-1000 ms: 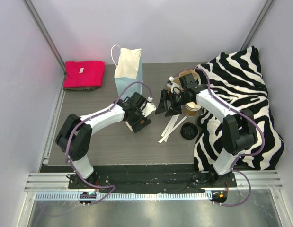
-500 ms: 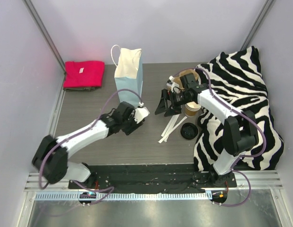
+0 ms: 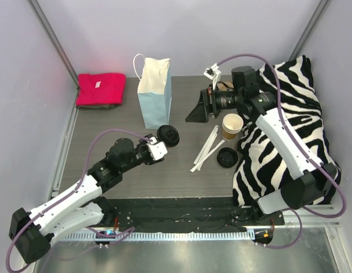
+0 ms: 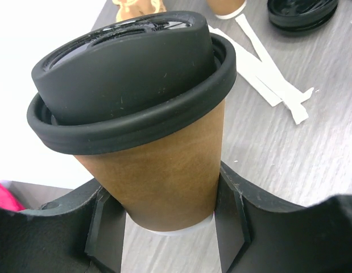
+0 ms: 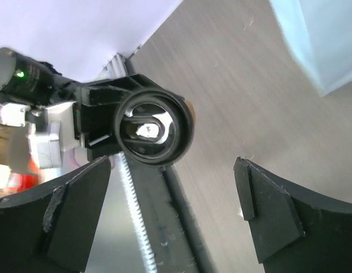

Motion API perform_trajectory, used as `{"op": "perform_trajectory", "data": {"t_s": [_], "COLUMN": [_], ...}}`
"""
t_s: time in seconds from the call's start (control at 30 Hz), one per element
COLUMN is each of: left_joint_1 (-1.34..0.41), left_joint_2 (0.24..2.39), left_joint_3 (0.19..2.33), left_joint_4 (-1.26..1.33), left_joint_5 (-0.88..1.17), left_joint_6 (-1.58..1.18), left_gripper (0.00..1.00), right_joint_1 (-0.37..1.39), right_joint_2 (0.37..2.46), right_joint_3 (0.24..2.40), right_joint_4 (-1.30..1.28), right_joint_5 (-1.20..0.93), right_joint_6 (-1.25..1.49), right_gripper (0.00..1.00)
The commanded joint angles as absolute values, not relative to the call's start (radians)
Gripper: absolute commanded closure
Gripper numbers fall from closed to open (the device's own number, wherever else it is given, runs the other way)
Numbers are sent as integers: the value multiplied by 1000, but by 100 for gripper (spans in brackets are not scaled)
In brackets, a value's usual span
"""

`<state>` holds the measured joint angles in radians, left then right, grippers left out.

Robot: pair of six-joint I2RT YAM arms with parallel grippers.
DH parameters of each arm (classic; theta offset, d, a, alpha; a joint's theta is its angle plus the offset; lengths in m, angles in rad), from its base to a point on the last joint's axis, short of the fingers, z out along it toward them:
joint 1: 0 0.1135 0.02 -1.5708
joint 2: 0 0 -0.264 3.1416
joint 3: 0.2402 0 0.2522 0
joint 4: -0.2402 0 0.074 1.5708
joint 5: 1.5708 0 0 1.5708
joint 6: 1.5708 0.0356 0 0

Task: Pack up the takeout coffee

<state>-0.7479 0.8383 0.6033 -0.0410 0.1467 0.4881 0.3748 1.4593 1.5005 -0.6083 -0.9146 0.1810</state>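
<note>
I am clamping the takeout coffee (image 4: 164, 165) in my left gripper (image 4: 167, 227). The two matt black fingers (image 4: 99, 227) are pressing on opposite sides of its smooth tan kraft-paper wall, low down near the base. The cup is narrowing toward the bottom. Its domed black plastic lid (image 4: 130, 68) is sitting over the rim, with a thick rolled bead running round the edge.

In the top view the coffee is sitting a little left of the frame's centre, just below the lower right corner of the light blue paper bag (image 3: 154, 96). The bag is standing upright with its white handles up. The cup's base is well clear of the grey wood-grain table (image 3: 164, 176).

My right gripper (image 3: 197, 111) is hanging spread wide with nothing between its wedge-shaped fingers (image 5: 79, 210), in the upper middle of the top view. Its own camera is looking across at the round lid, upper left of centre.

To the right of centre, an uncovered kraft cup (image 3: 232, 126) is standing upright. Below it, a loose lid (image 3: 227, 157) and some flat white paper strips (image 3: 205, 149) are lying on the table. A rumpled zebra-striped cloth (image 3: 289, 125) is filling the right side, and a folded red cloth (image 3: 100, 89) is lying at the upper left.
</note>
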Motion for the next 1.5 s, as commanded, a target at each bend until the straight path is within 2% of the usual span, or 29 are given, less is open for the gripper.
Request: {"op": "perform_trajectory", "data": {"t_s": [0.0, 0.03, 0.23, 0.8, 1.13, 1.3, 1.47], "left_joint_1": [-761, -765, -796, -804, -804, -802, -804], "left_joint_2": [828, 834, 827, 856, 867, 874, 884], "left_joint_3": [584, 584, 586, 584, 597, 592, 598], "left_joint_4": [120, 127, 132, 140, 144, 153, 161], "left_joint_5": [155, 152, 150, 149, 149, 138, 118], "left_joint_6": [600, 601, 609, 627, 614, 609, 594], "left_gripper": [65, 66, 67, 67, 68, 68, 69], "right_joint_1": [537, 563, 617, 670, 707, 727, 739], "right_joint_2": [1434, 1431, 1453, 1476, 1491, 1493, 1491], "right_joint_3": [1630, 1637, 1651, 1667, 1652, 1648, 1628], "right_joint_4": [-759, -775, -781, -798, -781, -778, -778], "right_joint_5": [-760, -679, -568, -729, -597, -578, -568], "right_joint_6": [-82, -107, -135, -123, -133, -140, -149], "right_gripper": [0, 0, 0, 0, 0, 7, 10]}}
